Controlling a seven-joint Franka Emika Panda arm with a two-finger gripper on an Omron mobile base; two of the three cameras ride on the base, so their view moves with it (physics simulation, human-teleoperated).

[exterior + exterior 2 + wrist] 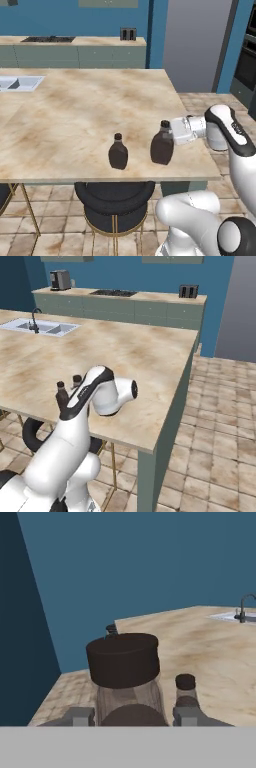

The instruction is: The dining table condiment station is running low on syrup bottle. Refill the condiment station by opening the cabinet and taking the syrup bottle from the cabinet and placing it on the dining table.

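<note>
Twin: a second bottle [118, 151] stands upright on the table [75, 115], left of the held one and a little apart, nobody touching it.
Bottle: the syrup bottle [162, 145] is held upright near the table's front edge, base clearly above the marble, still to be lowered.
Gripper: the gripper [172, 134] comes in level from the right, and in the hand view its fingers [80, 716] sit either side of the bottle [127, 682] just under the cap. Clamped on it, I'd say.
Hold point: high, at the neck and shoulder, where the bottle is narrow.
Handling: looks rigid, smooth-walled, likely a bit slippery; broad base should make it stable once let go. Weight probably modest.
Risk: a sideways drag on release could tip it toward the twin.
</note>
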